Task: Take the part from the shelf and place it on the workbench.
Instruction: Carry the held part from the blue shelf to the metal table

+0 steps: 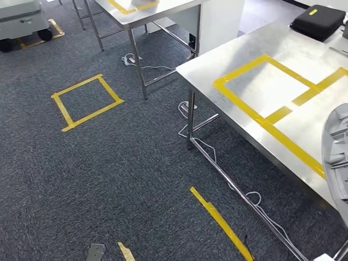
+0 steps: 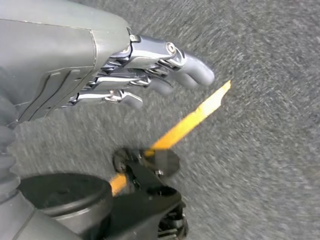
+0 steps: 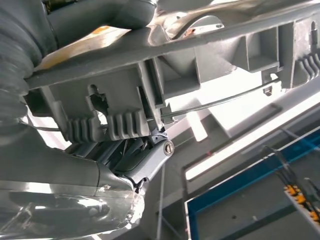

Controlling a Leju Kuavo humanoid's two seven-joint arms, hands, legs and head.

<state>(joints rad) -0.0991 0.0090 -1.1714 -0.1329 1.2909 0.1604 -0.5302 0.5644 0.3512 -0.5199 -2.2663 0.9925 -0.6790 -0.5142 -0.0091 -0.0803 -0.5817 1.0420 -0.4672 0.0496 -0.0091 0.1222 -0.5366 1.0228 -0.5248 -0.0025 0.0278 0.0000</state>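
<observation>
The grey moulded part (image 3: 196, 65) is riding in the robot's right hand (image 3: 124, 160), and in the head view its ribbed edge (image 1: 337, 157) is hanging just over the near corner of the steel workbench (image 1: 246, 60), beside the yellow tape rectangles (image 1: 266, 89) marked on the top. From where I am standing it looks like a stiff, hollow casting or plastic housing, with thin webs, box pockets and a row of small ribs along one flange; I would judge it light for its bulk but awkward, long enough to swing and tip if it is taken at one end only. The smooth flange would probably slip, so the ribbed stretch near the middle seems the safest hold, which is about where the fingers (image 3: 151, 162) are tucking under it now, curled up against the ribs and carrying it from below. The thumb's contact is hidden behind the part, so I cannot say how firmly it is clamping. The left hand (image 2: 151, 75) is hanging over the dark carpet (image 2: 264, 150), fingers stretched out nearly straight and close together, holding nothing and touching nothing, with a strip of yellow floor tape (image 2: 188, 120) running beneath it. Farther off a black case (image 1: 318, 20) is lying on the workbench's far corner.
</observation>
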